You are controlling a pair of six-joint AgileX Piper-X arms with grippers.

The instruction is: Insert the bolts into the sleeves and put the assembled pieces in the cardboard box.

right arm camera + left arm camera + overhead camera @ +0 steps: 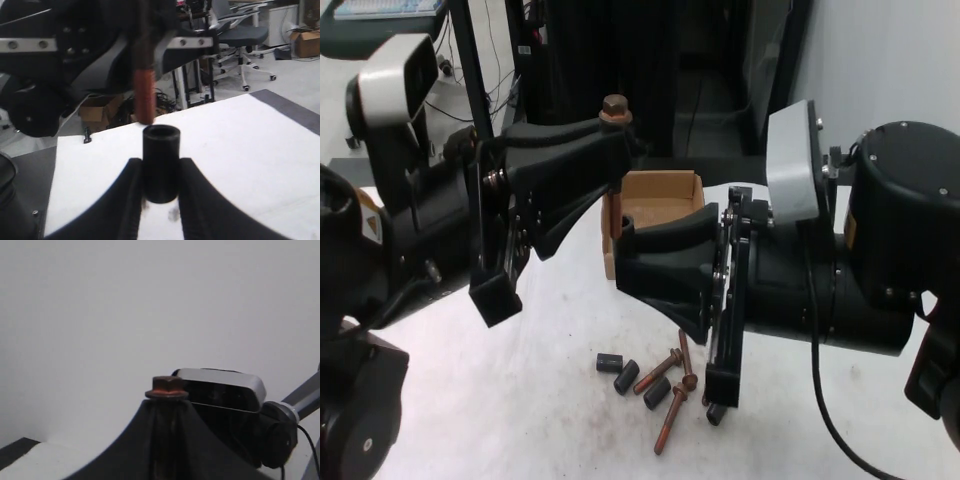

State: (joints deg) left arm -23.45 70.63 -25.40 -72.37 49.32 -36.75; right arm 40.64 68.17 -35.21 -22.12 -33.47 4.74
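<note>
Left gripper [612,150] clenches the bolt [615,108] upright, upper centre; its tip hangs just above the sleeve [161,167], held mouth-up by the right gripper [161,192]; slightly off-axis.

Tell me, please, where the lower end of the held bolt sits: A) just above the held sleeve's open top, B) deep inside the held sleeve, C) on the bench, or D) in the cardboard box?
A: the right wrist view shows the bolt ending just above the rim of the sleeve in the right gripper.
</note>
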